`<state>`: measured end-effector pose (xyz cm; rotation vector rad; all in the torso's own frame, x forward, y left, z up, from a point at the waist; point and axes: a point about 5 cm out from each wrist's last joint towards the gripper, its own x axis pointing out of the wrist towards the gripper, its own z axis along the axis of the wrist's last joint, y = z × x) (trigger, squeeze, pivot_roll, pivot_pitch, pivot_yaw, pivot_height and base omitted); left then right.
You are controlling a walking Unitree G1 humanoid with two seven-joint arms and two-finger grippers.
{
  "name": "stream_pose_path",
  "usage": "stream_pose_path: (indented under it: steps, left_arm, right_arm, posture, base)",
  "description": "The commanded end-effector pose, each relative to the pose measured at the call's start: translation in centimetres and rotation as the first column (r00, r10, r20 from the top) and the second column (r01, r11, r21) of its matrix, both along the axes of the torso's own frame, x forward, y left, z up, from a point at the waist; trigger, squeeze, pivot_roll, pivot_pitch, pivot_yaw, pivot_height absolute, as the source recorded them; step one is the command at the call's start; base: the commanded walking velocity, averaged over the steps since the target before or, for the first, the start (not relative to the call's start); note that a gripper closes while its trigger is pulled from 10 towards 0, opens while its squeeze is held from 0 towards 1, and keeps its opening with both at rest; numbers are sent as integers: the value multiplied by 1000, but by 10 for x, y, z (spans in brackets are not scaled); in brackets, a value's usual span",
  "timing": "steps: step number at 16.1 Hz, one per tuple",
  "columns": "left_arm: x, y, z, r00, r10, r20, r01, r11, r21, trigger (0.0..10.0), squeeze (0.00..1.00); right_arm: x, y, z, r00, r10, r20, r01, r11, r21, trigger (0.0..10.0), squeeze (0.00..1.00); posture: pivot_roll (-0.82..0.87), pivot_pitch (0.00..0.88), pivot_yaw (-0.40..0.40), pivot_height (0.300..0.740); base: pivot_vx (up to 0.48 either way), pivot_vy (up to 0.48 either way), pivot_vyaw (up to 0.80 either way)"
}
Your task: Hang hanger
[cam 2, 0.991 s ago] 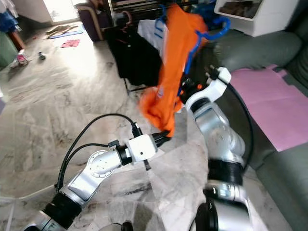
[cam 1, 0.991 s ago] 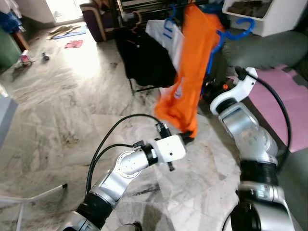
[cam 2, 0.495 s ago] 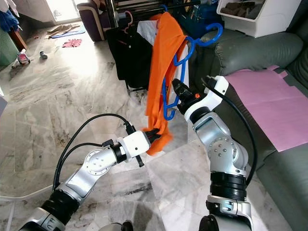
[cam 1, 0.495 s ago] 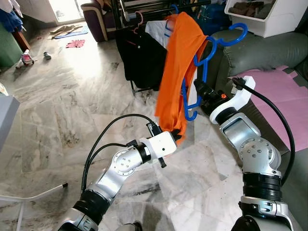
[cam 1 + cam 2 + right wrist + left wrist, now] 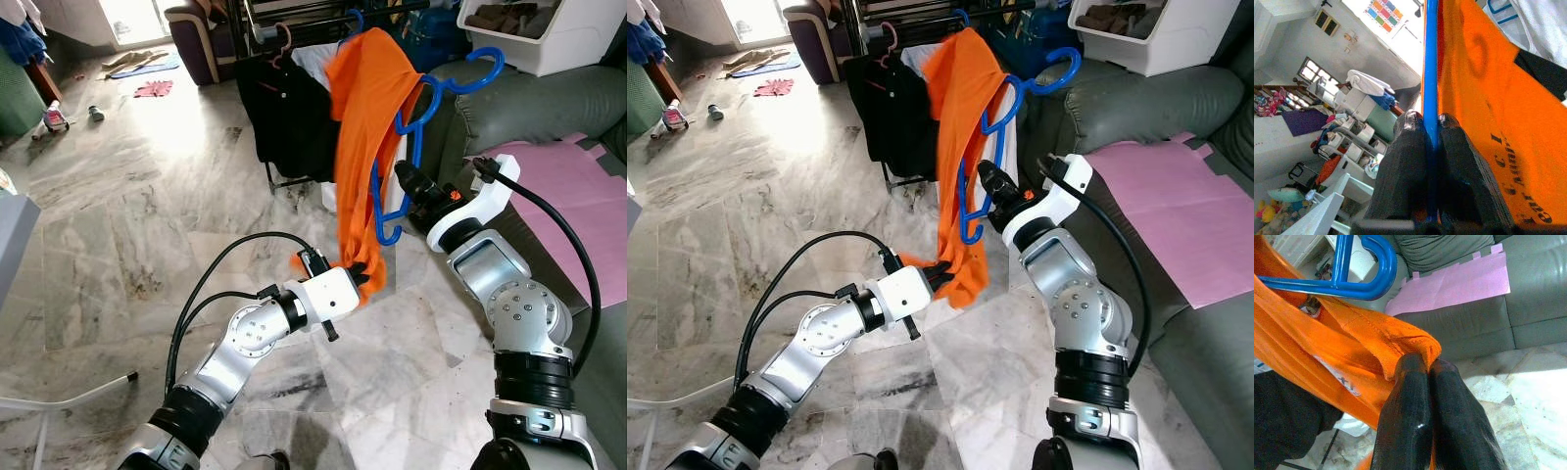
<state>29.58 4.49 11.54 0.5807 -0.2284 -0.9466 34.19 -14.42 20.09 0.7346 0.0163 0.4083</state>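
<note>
**A:** Head views: where is the hanger relative to the clothes rack?

**B:** The blue hanger (image 5: 411, 147) is held up just in front of the clothes rack (image 5: 294, 20), its hook (image 5: 470, 78) pointing toward the grey sofa (image 5: 549, 108) and not on the rack. An orange shirt (image 5: 362, 147) is draped over the hanger and hangs down from it. A black garment (image 5: 284, 117) and a white one already hang on the rack, behind the orange shirt.

**A:** State of each tool in these views?

**B:** The right tool (image 5: 404, 181) is clamped on the lower bar of the blue hanger, beside the orange shirt. The left tool (image 5: 942, 272) is closed on the bottom hem of the orange shirt, below the rack and above the marble floor (image 5: 147, 245).

**A:** Left wrist view?

**B:** The two black fingers (image 5: 1405, 431) are pressed together with a fold of the orange shirt's hem pinched between them. Part of the blue hanger shows beyond the fold, and past it the grey sofa with a pink sheet (image 5: 1449, 281) on its seat.

**A:** Right wrist view?

**B:** The fingers (image 5: 1405, 171) grip the blue hanger bar from both sides, with the orange shirt touching the bar along its length.
</note>
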Motion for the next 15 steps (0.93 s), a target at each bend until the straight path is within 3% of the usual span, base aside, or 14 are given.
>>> stream_pose_path:
  steps: [1,3,4,5,6,7,9,12,14,15]
  left_arm:
    - [1,1,0,1000,2,1,-2,1000,9,10000,0]
    - [1,1,0,1000,2,1,-2,1000,9,10000,0]
    - [-4,-16,-15,994,-36,-107,32,998,-45,10000,0]
    - [-7,-27,-22,983,-51,-179,36,995,-88,10000,4]
    - [-5,-32,-23,978,-8,-209,-25,988,-153,10000,0]
    - [0,-26,-19,982,38,-187,-70,983,-170,10000,0]
    - [8,-9,-12,968,124,-219,-180,950,-256,10000,0]
    - [8,13,-15,951,190,-244,-262,915,-307,10000,0]
    - [-1,18,-21,943,181,-277,-269,907,-323,10000,475]
    - [-8,15,-24,942,152,-299,-252,909,-332,10000,1000]
  right_arm:
    - [-1,3,15,998,9,69,-9,1000,-1,10000,0]
    - [-1,3,15,998,9,69,-9,1000,-1,10000,0]
    - [-8,-3,-11,987,-122,105,149,938,-312,10000,0]
    - [-16,2,-26,973,-130,191,211,836,-506,10000,0]
    - [-27,10,-42,953,-68,295,261,674,-691,10000,0]
    - [-27,9,-43,948,-57,312,274,640,-718,10000,0]
    - [-26,7,-47,946,-57,320,287,610,-739,10000,0]
    - [-27,10,-53,929,-40,367,319,589,-742,10000,0]
    - [-27,12,-57,926,-32,377,324,582,-746,10000,0]
    - [-26,12,-58,925,-33,378,325,584,-744,10000,0]
  posture:
    - [-81,68,47,740]
    - [-81,68,47,740]
    - [-112,55,41,740]
    - [-112,55,41,740]
    - [-108,54,42,740]
    - [-103,52,41,740]
    - [-93,50,37,740]
    - [-77,46,24,740]
    - [-68,37,18,740]
    - [-68,37,18,740]
  base:
    - [0,0,0]
    - [0,0,0]
    - [0,0,0]
    - [0,0,0]
    - [0,0,0]
    - [0,0,0]
    - [0,0,0]
    - [0,0,0]
    - [0,0,0]
    - [0,0,0]
